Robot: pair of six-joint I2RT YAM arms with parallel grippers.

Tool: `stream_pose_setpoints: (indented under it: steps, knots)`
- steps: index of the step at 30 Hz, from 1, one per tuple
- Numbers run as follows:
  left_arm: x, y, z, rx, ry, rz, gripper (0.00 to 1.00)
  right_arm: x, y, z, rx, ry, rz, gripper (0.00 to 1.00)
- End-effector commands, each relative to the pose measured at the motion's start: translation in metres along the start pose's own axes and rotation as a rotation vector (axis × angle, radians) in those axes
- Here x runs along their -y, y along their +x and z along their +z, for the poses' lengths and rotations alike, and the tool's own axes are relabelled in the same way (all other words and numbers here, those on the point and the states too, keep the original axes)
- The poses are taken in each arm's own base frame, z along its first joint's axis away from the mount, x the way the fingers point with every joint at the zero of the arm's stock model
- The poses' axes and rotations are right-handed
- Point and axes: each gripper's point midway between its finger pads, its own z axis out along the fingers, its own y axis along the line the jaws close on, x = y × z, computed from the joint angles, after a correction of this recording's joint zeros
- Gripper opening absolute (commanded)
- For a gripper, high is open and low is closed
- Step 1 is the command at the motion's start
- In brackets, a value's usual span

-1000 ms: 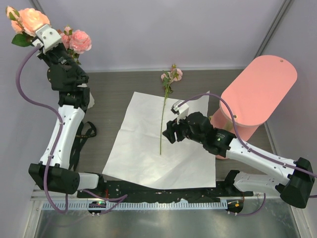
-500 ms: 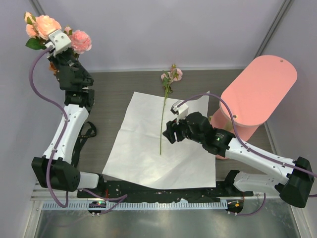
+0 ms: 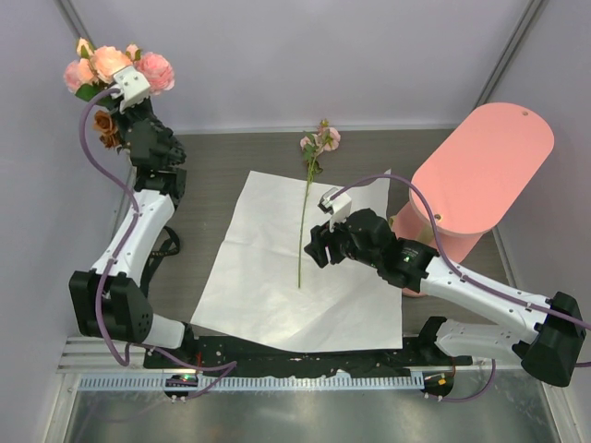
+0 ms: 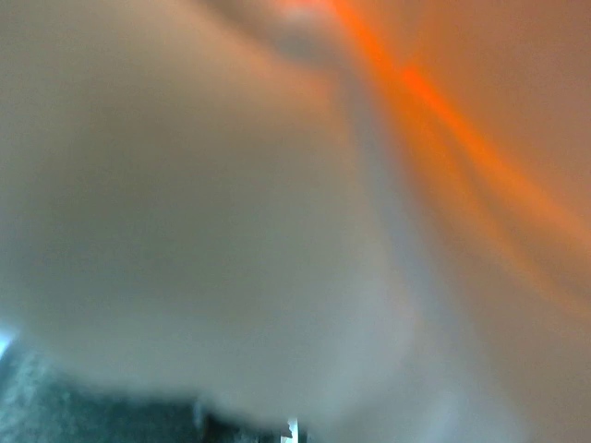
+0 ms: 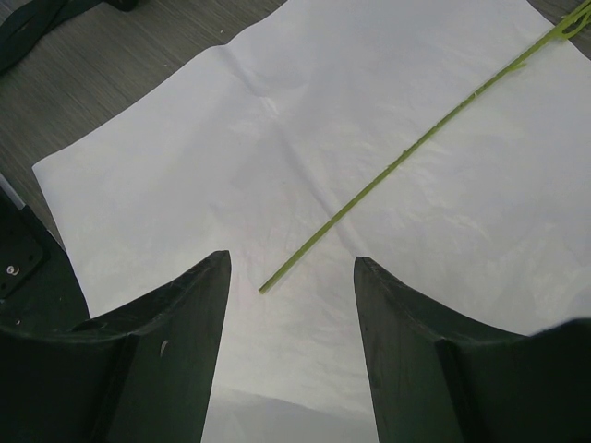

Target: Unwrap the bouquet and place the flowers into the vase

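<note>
My left gripper [image 3: 129,89] is raised in the back left corner, shut on the stems of pink and peach flowers [image 3: 103,65]. Another pink rose [image 3: 156,70] and a rust-brown one [image 3: 103,124] sit close beside it. The left wrist view is only a peach and orange blur. The vase is hidden. One green-stemmed flower [image 3: 306,208] lies on the spread white paper [image 3: 249,277]. My right gripper [image 3: 318,249] hovers open well above the paper [image 5: 185,157], with the stem's [image 5: 406,148] cut end a little ahead of its fingertips [image 5: 220,263], untouched.
A big pink tiered oval stand [image 3: 485,161] fills the right side, close behind the right arm. A black ribbon [image 3: 167,245] lies on the grey tabletop next to the left arm. Grey walls close off the back and left.
The left arm has swung its held flowers rightward and lower, close to the pink rose in the corner. The right arm and the lying flower have not moved.
</note>
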Motion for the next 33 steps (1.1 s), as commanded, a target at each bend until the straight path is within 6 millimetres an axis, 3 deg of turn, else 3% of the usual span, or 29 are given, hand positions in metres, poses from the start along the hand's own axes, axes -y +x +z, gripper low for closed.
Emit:
stream_pose_setpoints:
  steps: [1, 8, 16, 21, 25, 28, 29, 30, 31, 32, 33]
  knots:
    - [-0.002, 0.006, 0.001, 0.008, -0.044, -0.099, 0.0, -0.002, -0.02, -0.003, 0.059, 0.004, -0.002, 0.62]
    - [0.006, 0.04, 0.003, -0.057, -0.064, -0.08, 0.02, -0.003, -0.018, -0.002, 0.053, -0.002, -0.001, 0.62]
    - [0.002, 0.064, 0.001, -0.108, -0.096, -0.081, 0.07, -0.003, -0.015, 0.0, 0.043, 0.0, 0.002, 0.62]
    - [0.0, 0.074, -0.005, -0.143, -0.09, -0.088, 0.32, -0.005, -0.013, 0.004, 0.028, -0.011, 0.007, 0.62]
    - [-0.004, 0.081, -0.013, -0.183, -0.084, -0.119, 0.72, -0.006, -0.012, 0.006, 0.02, -0.013, 0.018, 0.61]
    - [-0.007, 0.083, -0.021, -0.232, -0.079, -0.173, 0.86, -0.007, -0.011, 0.01, 0.004, -0.011, 0.026, 0.62]
    - [-0.007, 0.093, -0.028, -0.287, -0.057, -0.137, 0.88, -0.007, -0.011, 0.011, 0.0, -0.01, 0.033, 0.61]
    - [-0.009, 0.091, -0.031, -0.308, -0.046, -0.148, 0.97, -0.007, -0.012, 0.014, -0.007, -0.005, 0.036, 0.61]
    - [-0.006, 0.084, -0.032, -0.325, -0.045, -0.222, 1.0, -0.007, -0.013, 0.015, -0.009, 0.0, 0.043, 0.62]
    - [-0.007, 0.096, -0.043, -0.401, -0.01, -0.181, 1.0, -0.006, -0.012, 0.017, -0.014, 0.006, 0.054, 0.62]
    - [-0.009, 0.092, -0.048, -0.421, -0.002, -0.218, 1.0, -0.007, -0.012, 0.021, -0.022, 0.01, 0.06, 0.62]
